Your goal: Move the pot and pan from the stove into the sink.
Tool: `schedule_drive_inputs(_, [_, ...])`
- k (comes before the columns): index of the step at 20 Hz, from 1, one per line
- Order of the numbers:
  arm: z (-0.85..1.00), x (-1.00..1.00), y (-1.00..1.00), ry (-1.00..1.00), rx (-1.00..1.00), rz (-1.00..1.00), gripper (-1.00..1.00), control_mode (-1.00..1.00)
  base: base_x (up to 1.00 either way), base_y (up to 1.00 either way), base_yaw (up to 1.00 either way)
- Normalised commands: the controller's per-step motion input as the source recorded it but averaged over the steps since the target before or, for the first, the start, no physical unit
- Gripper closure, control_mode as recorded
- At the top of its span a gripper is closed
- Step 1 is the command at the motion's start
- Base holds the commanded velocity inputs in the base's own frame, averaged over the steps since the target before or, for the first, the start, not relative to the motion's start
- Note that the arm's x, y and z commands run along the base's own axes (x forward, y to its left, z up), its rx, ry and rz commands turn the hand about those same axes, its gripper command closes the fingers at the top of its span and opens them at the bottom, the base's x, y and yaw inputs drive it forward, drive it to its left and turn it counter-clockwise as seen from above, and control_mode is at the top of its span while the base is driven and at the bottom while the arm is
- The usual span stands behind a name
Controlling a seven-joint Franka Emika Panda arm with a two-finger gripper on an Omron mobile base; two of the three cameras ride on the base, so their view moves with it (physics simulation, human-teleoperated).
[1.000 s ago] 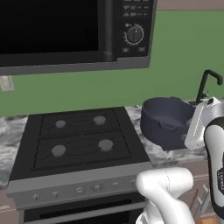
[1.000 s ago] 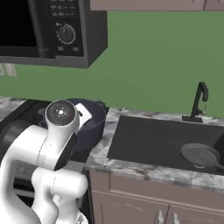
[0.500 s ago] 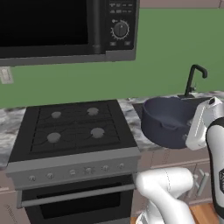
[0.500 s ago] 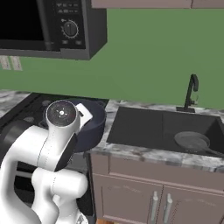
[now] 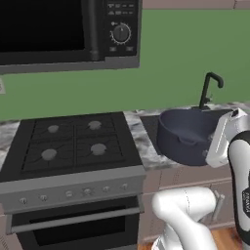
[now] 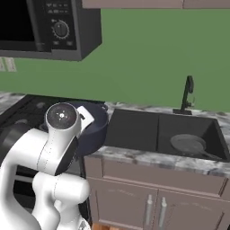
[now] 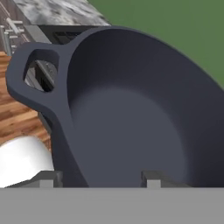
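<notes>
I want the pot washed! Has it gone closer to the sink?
Yes. The pot has moved right, away from the stove, toward the faucet.

Even, flat rendered light, sharp throughout, with soft shading inside the pot point(image 7: 131, 122) and no glare.

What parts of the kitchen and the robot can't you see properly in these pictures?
- Gripper: in the hand view its tips show only as small blocks, so its hold on the pot is unclear.
- Pot, right base view: the arm covers much of it.
- Pan handle in the sink: the counter edge hides its end.
- Stove knobs, left base view: too small to read.
</notes>
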Motion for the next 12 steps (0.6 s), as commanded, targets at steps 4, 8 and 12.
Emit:
schedule_drive_inputs(4, [0.00, 0.00, 0.00, 0.00, 0.00, 0.00, 1.00, 1.00, 0.09, -0.67, 0.00])
schedule_drive_inputs(8, [0.00, 0.00, 0.00, 0.00, 0.00, 0.00, 1.00, 1.00, 0.05, -0.69, 0.00])
schedule_drive_inputs(12, [0.00, 0.00, 0.00, 0.00, 0.00, 0.00, 1.00, 1.00, 0.03, -0.68, 0.00])
